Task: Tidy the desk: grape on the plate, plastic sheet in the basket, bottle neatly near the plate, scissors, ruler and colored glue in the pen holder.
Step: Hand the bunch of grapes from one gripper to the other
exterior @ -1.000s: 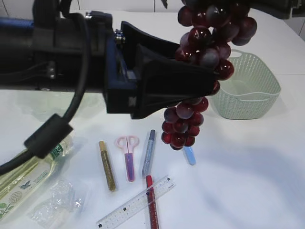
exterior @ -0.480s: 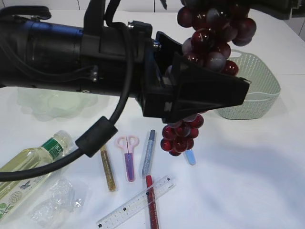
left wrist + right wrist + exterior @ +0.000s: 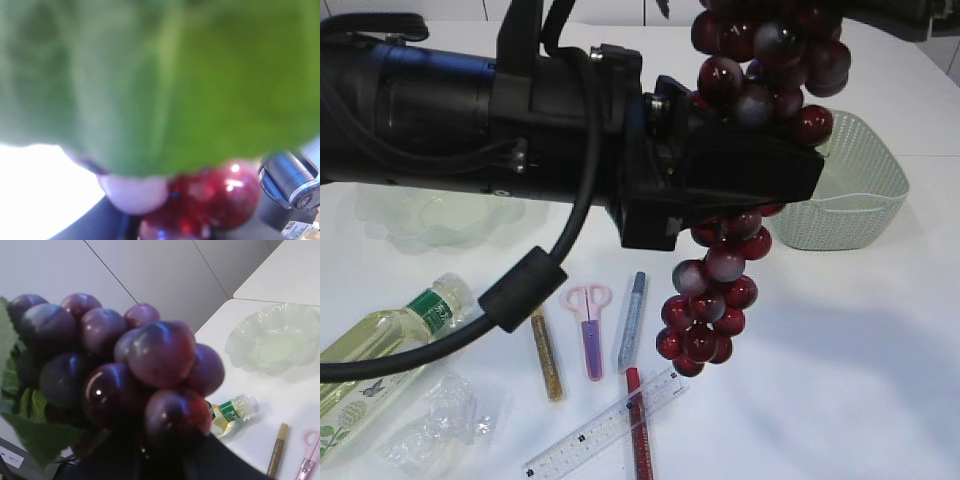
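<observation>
Left gripper (image 3: 740, 170) reaches across into the hanging grape bunch (image 3: 720, 270); whether its jaws grip cannot be told. Right gripper holds the bunch near its top. Bunch hangs vertically; plate (image 3: 430, 215) lies well left, nearer the left arm.

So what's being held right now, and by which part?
The grape bunch hangs in the air, its top at the frame's upper edge. The left gripper is against its middle, though its actual hold cannot be told; the right gripper holds the bunch near its top.
</observation>
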You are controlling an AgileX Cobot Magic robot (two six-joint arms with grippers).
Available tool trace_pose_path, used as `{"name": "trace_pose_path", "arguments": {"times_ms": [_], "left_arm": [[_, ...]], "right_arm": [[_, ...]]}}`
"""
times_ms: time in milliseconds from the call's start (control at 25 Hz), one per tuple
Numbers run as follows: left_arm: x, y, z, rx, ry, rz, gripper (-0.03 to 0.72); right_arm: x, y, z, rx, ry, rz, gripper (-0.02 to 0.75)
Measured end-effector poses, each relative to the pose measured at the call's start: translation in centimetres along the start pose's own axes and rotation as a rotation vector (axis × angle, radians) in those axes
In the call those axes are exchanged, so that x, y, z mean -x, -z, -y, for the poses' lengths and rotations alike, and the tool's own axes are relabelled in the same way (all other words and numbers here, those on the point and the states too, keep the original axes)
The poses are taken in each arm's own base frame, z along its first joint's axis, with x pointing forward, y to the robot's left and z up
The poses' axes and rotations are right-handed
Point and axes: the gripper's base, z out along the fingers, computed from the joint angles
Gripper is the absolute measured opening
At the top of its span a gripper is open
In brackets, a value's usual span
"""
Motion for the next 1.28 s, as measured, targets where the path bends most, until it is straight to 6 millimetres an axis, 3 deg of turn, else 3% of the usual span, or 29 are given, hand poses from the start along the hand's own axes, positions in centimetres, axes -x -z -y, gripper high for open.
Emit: {"name": "trace_pose_path", "arguments": {"times_ms": [120, 200, 440, 560, 920, 1280], "left_arm": [[0.2, 0.0, 0.0, 0.0, -0.003, 0.004, 0.171], [0.2, 0.0, 0.0, 0.0, -0.004, 0.005, 0.165], [0.2, 0.0, 0.0, 0.0, -0.005, 0.003, 0.159], [0.2, 0.0, 0.0, -0.001, -0.007, 0.004, 0.158], [0.9, 0.5, 0.5, -0.002, -0.026, 0.021, 0.155], [2.0, 2.3, -0.1, 0.047, -0.065, 0.044, 0.153]], "right_arm": [[0.0, 0.0, 0.0, 0.002, -0.001, 0.001, 0.122], [0.0, 0.0, 0.0, 0.004, -0.004, 0.004, 0.171], [0.1, 0.0, -0.1, 0.01, -0.01, 0.008, 0.529], [0.1, 0.0, -0.1, 0.009, -0.007, 0.008, 0.618], [0.3, 0.0, 0.1, -0.017, 0.058, 0.03, 0.637], [-0.1, 0.1, 1.3, -0.14, 0.048, -0.015, 0.589]]}}
